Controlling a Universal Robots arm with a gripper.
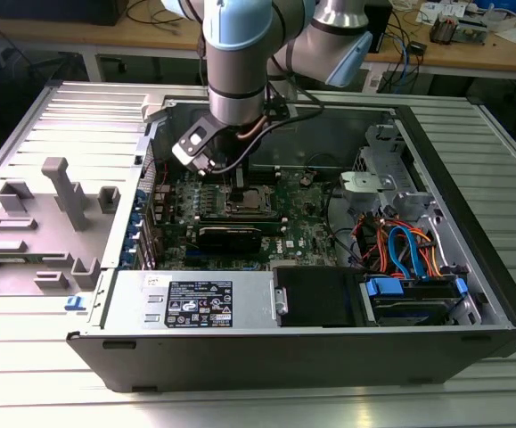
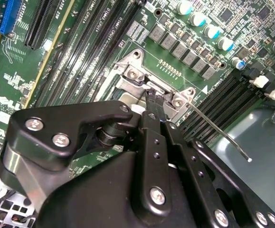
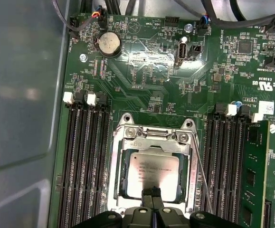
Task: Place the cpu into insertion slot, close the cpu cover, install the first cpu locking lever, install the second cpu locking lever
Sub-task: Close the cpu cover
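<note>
In the first wrist view the cpu (image 3: 154,173) lies flat in the insertion slot (image 3: 114,171), its silver-grey top showing through the window of the cpu cover (image 3: 154,138), which lies down around it. My gripper (image 3: 151,194) is shut, its two black fingertips pressed together at the near edge of the chip. The second wrist view has the fingertips (image 2: 152,100) at the cover's hinge end (image 2: 136,78). A thin wire locking lever (image 2: 222,135) sticks out free beside the socket, and it angles away from the socket's side (image 3: 204,183). In the exterior view the gripper (image 1: 237,192) stands over the socket (image 1: 250,201).
Long black memory slots (image 3: 85,161) flank the socket on both sides. A memory module stands in its slot just in front of the socket. Cables and drive bays (image 1: 400,250) fill the case's right in the exterior view. The case walls (image 1: 284,134) enclose the board.
</note>
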